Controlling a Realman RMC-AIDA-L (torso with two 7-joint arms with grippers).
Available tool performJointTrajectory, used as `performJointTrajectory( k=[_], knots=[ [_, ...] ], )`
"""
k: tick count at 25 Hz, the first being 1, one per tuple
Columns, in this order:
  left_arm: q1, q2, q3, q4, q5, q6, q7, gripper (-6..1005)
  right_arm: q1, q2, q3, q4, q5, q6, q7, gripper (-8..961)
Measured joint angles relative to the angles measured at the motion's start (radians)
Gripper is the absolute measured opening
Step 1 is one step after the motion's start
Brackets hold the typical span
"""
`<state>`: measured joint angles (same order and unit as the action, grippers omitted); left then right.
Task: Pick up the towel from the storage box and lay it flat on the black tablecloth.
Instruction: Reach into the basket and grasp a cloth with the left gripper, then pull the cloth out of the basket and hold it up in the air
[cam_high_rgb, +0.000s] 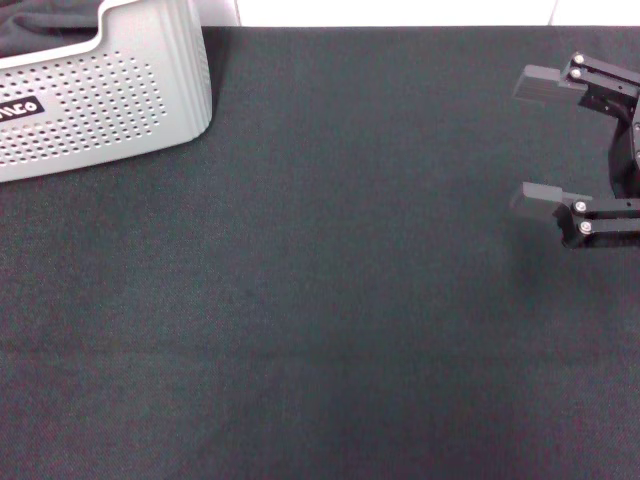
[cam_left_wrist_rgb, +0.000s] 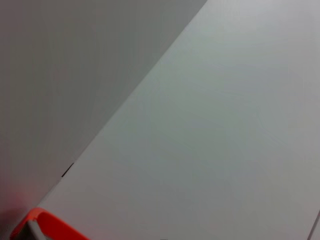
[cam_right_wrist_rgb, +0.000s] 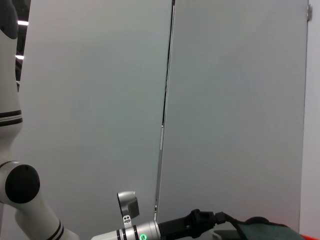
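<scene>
At far left, storage box (cam_high_rgb: 100, 100) sits askew

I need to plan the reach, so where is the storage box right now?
In the head view the storage box sits at the far left corner of the black tablecloth, across from the open right gripper.

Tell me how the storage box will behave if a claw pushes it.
The storage box looks like perforated plastic, so probably light and stiff. Standing on the black tablecloth, it may bunch the fabric rather than slide. Pushed near its rim, it might tip.
</scene>
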<state>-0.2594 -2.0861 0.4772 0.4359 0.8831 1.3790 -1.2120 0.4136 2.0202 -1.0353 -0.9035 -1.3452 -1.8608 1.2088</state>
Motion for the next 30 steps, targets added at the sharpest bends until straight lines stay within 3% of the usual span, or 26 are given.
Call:
performJointTrajectory(
  k=[15, 21, 30],
  knots=[
    [-0.03, -0.002, 0.001, -0.064, -0.049, 0.098, -0.014, 37, -0.005, 0.0, 0.0, 0.0, 0.002, -0.012, -0.008, 868],
    [-0.04, 0.001, 0.004, -0.14, -0.14, 0.241, -0.034, 12, -0.006, 0.002, -0.003, 0.003, 0.002, -0.014, -0.019, 869],
    [-0.041, 0.031, 0.012, -0.072, -0.04, 0.493, -0.225, 5, -0.004, 0.002, -0.005, 0.014, 0.002, -0.029, -0.025, 869]
  ],
)
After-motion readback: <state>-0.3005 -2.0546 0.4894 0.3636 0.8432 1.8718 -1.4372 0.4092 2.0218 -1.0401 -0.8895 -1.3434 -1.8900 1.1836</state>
